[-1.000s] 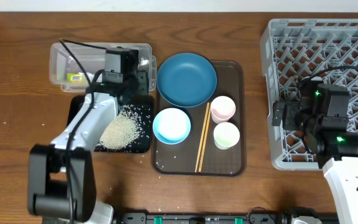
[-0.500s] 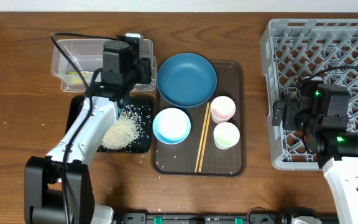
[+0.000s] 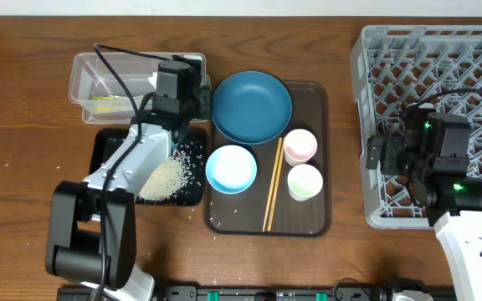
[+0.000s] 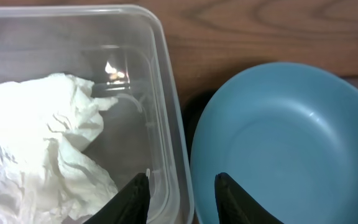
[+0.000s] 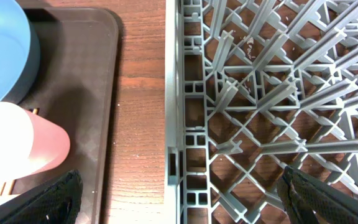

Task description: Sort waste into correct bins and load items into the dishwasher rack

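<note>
The clear tub (image 3: 86, 84) holds a yellow-green wrapper (image 3: 103, 99) and a crumpled white tissue (image 4: 42, 143). My left gripper (image 3: 197, 102) hovers over the tub's right wall (image 4: 166, 124), open a little and empty (image 4: 182, 199), with the blue plate (image 4: 278, 143) just to its right. Rice (image 3: 167, 176) is heaped in the black tray (image 3: 107, 146). The plate (image 3: 252, 106), pale bowl (image 3: 231, 168), pink cup (image 3: 300, 145), whitish cup (image 3: 305, 181) and chopsticks (image 3: 272, 186) lie on the brown tray (image 3: 308, 217). My right gripper (image 3: 381, 154) stands wide open (image 5: 180, 186) over the grey rack's (image 3: 442, 50) left edge.
Loose rice grains are scattered in the black tray beside the heap. In the right wrist view a strip of bare wood (image 5: 142, 93) separates the brown tray (image 5: 86, 93) from the rack (image 5: 260, 93); the pink cup (image 5: 23, 146) shows at lower left.
My left arm has moved right along the tub, from near its right end to its right wall by the plate. The right arm has not moved.
</note>
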Controlling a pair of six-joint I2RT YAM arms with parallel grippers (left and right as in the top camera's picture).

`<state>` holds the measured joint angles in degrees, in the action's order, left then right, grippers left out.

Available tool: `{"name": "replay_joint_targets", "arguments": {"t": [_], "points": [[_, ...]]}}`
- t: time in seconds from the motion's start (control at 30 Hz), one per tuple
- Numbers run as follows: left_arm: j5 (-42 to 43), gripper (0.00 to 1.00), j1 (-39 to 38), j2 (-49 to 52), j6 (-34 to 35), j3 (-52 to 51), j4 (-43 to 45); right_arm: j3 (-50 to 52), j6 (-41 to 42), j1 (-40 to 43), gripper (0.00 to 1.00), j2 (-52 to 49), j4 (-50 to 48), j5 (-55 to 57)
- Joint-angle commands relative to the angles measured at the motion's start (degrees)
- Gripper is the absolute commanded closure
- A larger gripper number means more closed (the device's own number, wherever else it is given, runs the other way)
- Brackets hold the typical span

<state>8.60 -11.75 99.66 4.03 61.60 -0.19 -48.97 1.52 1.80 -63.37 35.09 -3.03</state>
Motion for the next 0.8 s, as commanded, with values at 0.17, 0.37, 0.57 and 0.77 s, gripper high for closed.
{"name": "replay_joint_targets", "arguments": {"t": [0.17, 0.37, 0.57, 0.77], "points": [[-0.7, 0.62, 0.04, 0.33, -1.07, 0.39, -4.52, -1.18, 0.83, -1.03, 0.01, 0.04, 0.02, -0.46], [-0.7, 0.63, 0.04, 0.31, -2.1, 0.39, -5.84, -1.18, 0.85, -1.03, 0.01, 0.04, 0.04, -0.46], [-0.7, 0.62, 0.04, 0.2, -2.1, 0.42, -6.32, -1.18, 0.83, -1.03, 0.01, 0.04, 0.02, -0.44], [-0.7, 0.63, 0.04, -1.36, -2.1, 0.42, -9.49, -1.18, 0.83, -1.03, 0.01, 0.04, 0.0, -0.44]]}}
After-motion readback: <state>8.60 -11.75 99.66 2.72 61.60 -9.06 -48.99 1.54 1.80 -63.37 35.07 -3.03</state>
